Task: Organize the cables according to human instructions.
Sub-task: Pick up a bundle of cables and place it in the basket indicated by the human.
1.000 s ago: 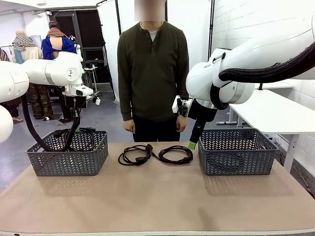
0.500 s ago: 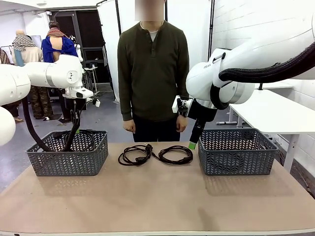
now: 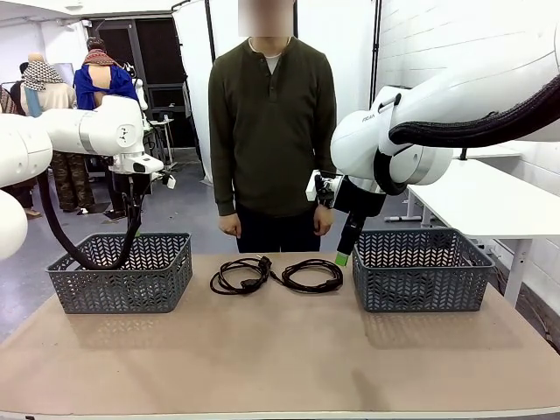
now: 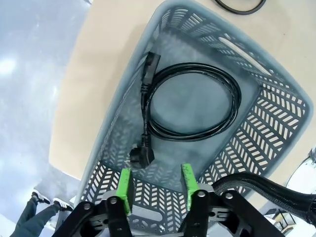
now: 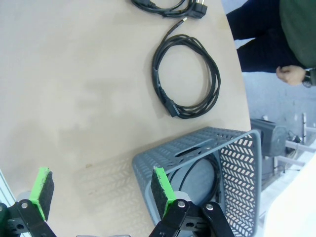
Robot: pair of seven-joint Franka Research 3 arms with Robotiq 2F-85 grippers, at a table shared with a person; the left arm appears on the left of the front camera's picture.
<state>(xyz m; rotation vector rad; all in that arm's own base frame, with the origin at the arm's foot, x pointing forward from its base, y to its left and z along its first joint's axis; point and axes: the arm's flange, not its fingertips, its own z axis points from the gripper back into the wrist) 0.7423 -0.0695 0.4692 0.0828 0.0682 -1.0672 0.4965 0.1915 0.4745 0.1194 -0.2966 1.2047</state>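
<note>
The tan table (image 3: 262, 350) runs the full width of the scene. A person (image 3: 271, 131) in a dark green top stands at its far edge, arms down at the sides.

The white left arm (image 3: 87, 129) reaches in over the left end. The bulkier right arm (image 3: 394, 149) reaches over the right end.

Two grey lattice baskets sit on the table. The left basket (image 3: 122, 276) is at the left end and the right basket (image 3: 420, 271) at the right end, well apart.

Between them, toward the far edge, two of the cables lie flat on the table just beside each other: the left coil (image 3: 238, 276) and the right coil (image 3: 311, 275).

In the left wrist view a third cable (image 4: 197, 137) lies as a round loop on the floor of the left basket (image 4: 276, 98). Its plugs (image 4: 142, 155) trail along one wall.

In the right wrist view a fourth cable (image 5: 217, 174) curves inside the right basket (image 5: 237, 163).

The left pincer (image 4: 155, 170) hangs above the left basket. Its green pads (image 4: 124, 190) are apart and nothing is between them.

The right pincer (image 5: 100, 173) hangs over the table just beside the right basket's left wall. Its fingers are spread wide and hold nothing.
</note>
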